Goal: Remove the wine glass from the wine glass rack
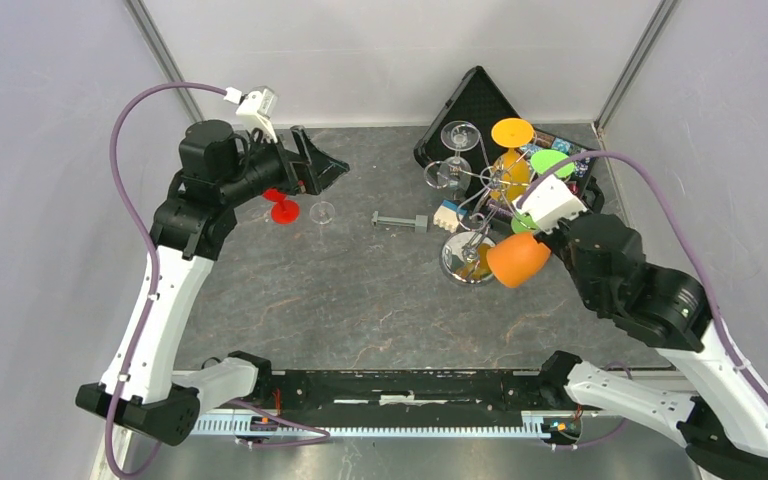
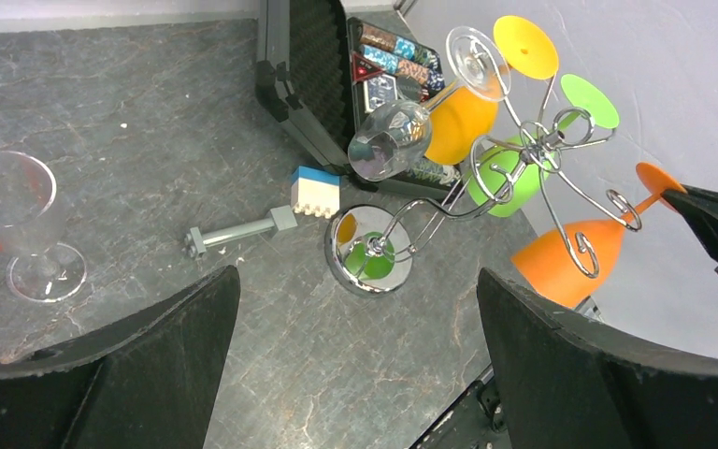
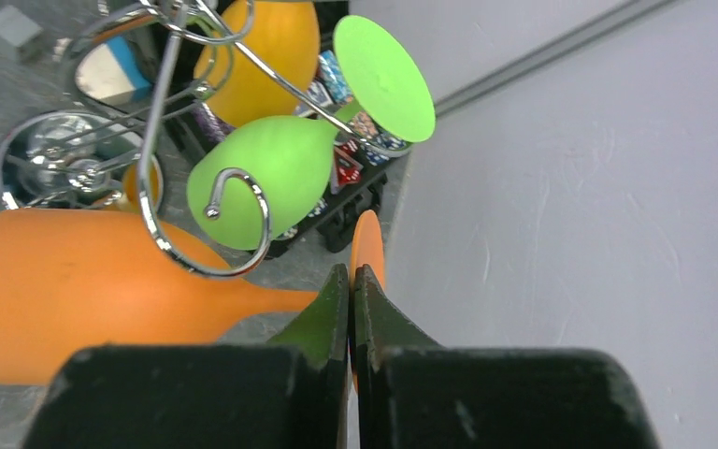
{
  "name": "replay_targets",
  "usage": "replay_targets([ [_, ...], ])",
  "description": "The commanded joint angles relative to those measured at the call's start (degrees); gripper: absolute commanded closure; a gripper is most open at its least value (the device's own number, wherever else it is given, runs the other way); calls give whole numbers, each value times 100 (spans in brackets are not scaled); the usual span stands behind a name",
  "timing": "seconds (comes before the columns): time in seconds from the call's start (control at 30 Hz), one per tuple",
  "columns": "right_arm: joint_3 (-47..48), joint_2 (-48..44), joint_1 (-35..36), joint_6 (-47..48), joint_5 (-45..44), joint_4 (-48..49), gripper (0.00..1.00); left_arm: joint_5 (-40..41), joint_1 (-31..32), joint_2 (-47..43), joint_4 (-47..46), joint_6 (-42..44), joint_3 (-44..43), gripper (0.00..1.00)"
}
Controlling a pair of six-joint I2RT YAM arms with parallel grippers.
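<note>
The right pincer is pressed together on the thin foot edge of the orange wine glass. The glass hangs tilted in a curl of the wine glass rack, right of centre in the top view. The left pincer is spread wide and sits well apart at upper left. Printing on the packets in the black case is too small to read.

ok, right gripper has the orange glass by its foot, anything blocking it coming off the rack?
Only the rack itself: a curled wire arm crosses the orange glass near its stem, so it likely has to slide out of that scroll. The green glass hangs close beside. The right gripper pinches the foot.
</note>
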State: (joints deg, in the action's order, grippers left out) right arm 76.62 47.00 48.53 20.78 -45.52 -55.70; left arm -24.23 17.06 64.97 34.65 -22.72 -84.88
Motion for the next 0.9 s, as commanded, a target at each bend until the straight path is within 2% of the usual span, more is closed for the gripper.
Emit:
replay_targets([
  [0.0,374,-267,10,60,1120,-188,100,-161,-27,-217,-306,-135,76,0],
  [0.17,498,-607,8,226,2260,-94,100,-187,-27,-295,-301,-160,133,0],
  [0.27,483,-826,7,383,3245,243,100,-252,-31,-344,-355,-217,175,0],
  [0.37,208,-1135,4,424,4311,1060,100,-300,-27,-468,-537,-359,293,0],
  [0.5,-206,-1357,-1,109,5060,2326,100,-385,-28,-715,-844,-685,464,0],
  [0.73,-690,-1066,10,-943,4658,4520,100,-118,-28,-1405,-1322,-1439,813,0],
  [0.87,-952,-835,7,-1427,3778,5517,100,350,-27,-1904,-1499,-1790,995,0],
])
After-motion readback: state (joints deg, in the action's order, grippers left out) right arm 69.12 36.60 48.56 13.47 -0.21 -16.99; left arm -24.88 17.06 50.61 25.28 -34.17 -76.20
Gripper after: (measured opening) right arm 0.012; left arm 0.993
